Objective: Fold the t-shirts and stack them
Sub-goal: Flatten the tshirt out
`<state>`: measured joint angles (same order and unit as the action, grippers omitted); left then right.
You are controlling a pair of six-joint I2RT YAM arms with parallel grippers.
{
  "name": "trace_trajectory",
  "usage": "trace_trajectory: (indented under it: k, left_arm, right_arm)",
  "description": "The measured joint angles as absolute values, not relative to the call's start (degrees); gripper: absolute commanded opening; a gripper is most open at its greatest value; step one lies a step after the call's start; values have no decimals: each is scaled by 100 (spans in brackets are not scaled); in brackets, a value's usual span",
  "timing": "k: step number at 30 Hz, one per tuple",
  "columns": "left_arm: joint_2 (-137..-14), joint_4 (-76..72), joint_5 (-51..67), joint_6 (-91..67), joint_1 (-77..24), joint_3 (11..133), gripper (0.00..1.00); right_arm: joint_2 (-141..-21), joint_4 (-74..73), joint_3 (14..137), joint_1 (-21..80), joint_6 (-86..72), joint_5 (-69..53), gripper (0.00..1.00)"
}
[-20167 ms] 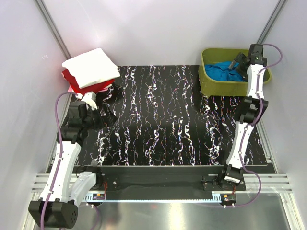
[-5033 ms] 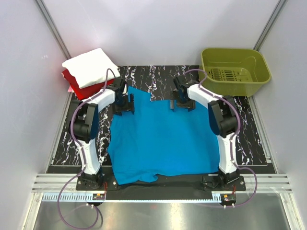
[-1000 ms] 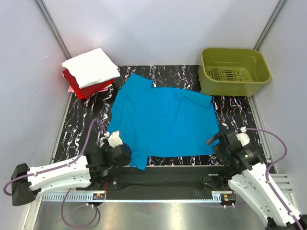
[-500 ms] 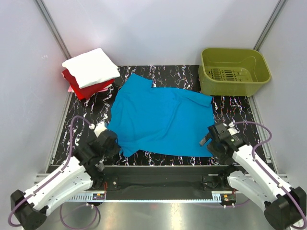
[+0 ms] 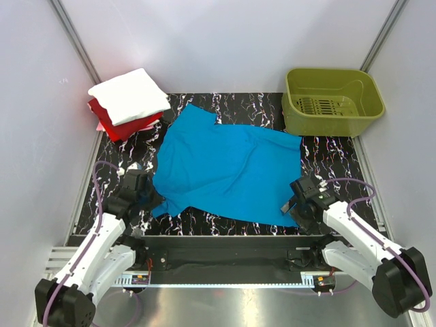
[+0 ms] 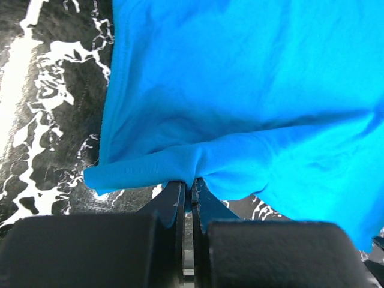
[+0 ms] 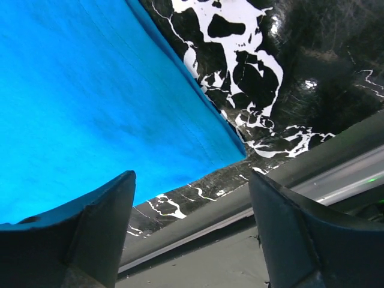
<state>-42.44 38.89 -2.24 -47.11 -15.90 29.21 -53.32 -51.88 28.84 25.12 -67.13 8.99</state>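
Left wrist view shows the left gripper (image 6: 192, 183) pinched tight on a bunched fold at the hem of the turquoise t-shirt (image 6: 252, 90), with cloth puckering at the fingertips. The shirt lies spread and rumpled on the black marbled mat (image 5: 327, 163), to the left of the olive-green basket (image 5: 320, 124) and nearer the arms than it. Its held corner is the one farthest from the basket. The right gripper (image 7: 191, 180) hovers with its jaws wide at the shirt's other near corner, on the near side of the basket, straddling the hem without gripping it. The step in hand looks like taking both near corners for the first fold. To do it well, the right jaws should probably come down square over the hem and close on the full thickness of cloth, not just the top layer. Both corners should then rise together at even height, so the cloth stays taut and the fold line runs straight. A folded white t-shirt (image 5: 129, 95) sits on a red t-shirt (image 5: 112, 124), level with the basket and far to its left, where this shirt will likely go.
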Motion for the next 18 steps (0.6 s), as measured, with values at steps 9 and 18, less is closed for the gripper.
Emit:
trace_trajectory:
  k: [9, 18]
  left_arm:
    - [-4244, 3739, 97, -4545, -1343, 2921, 0]
    - [-4241, 3645, 198, -4495, -1181, 2921, 0]
  right_arm:
    - [-5561, -5061, 2884, 2512, -6803, 939, 46]
    - [-6132, -5063, 2980, 2512, -6781, 943, 31]
